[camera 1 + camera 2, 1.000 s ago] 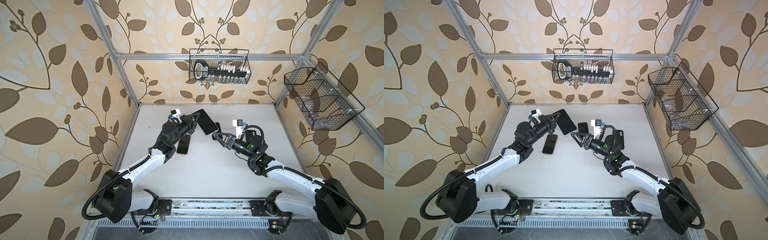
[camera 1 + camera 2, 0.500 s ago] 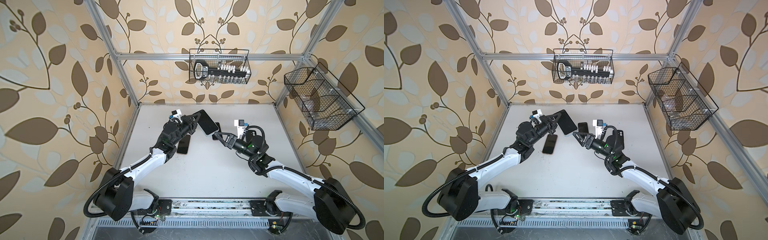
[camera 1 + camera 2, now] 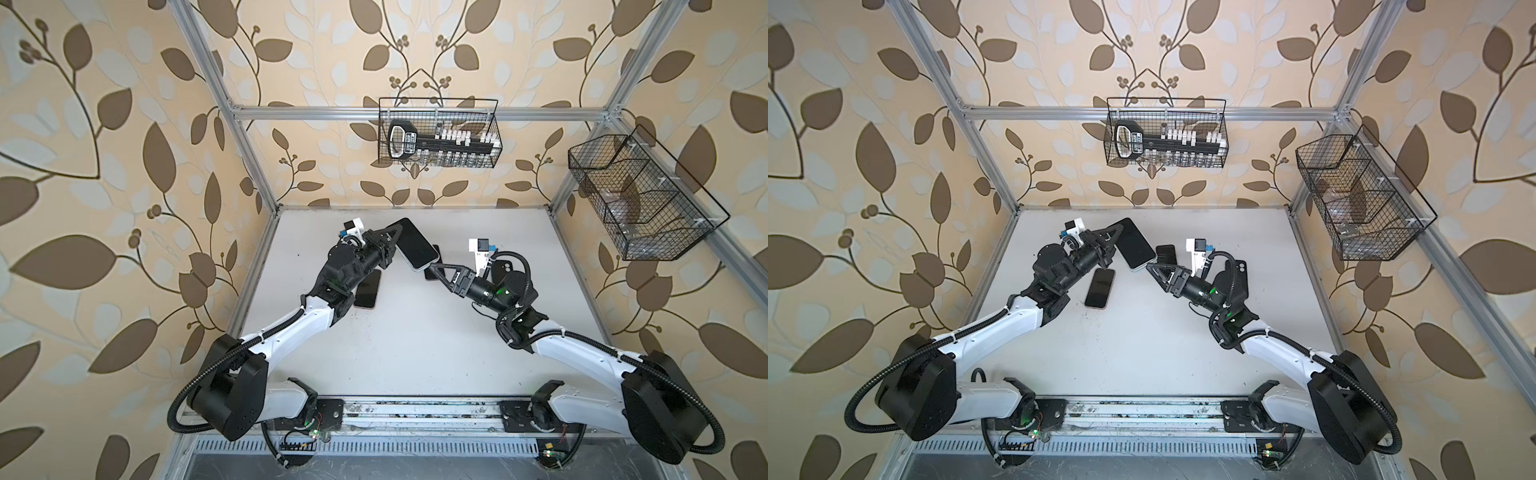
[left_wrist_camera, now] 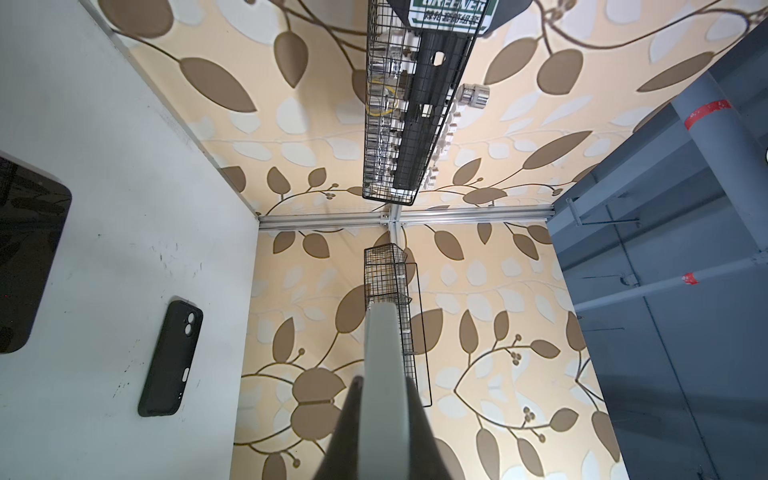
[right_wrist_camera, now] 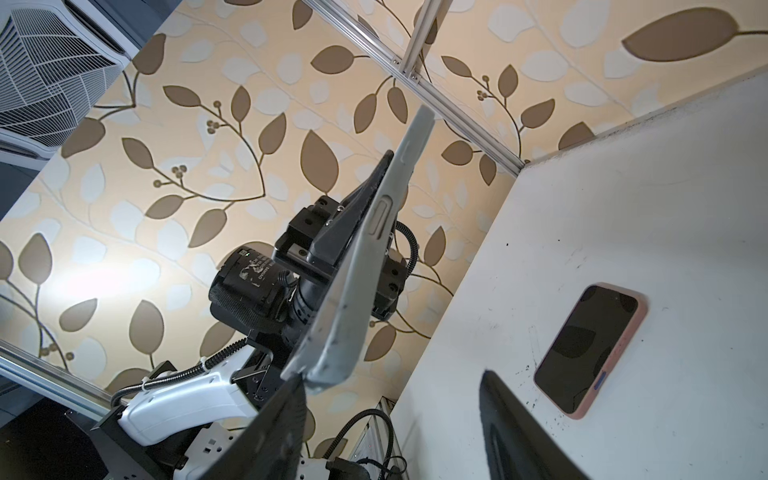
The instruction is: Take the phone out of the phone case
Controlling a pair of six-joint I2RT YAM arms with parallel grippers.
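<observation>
Left jaws: clamped tight on phone (image 3: 415,246), aloft.
Right jaws: parted halfway, at its 5 o'clock corner.
Change: hardly any; phone still aloft.

Two grippers: left gripper (image 3: 394,241), right gripper (image 3: 436,270). Three phones: grey-cased phone (image 3: 415,245), pink phone (image 3: 1099,286), dark phone (image 3: 1166,252). Two cases: grey case (image 5: 365,249), loose black case (image 4: 170,359). Two wire baskets: back basket (image 3: 453,160), side basket (image 3: 648,241). One socket rail (image 3: 440,141) inside back basket.
</observation>
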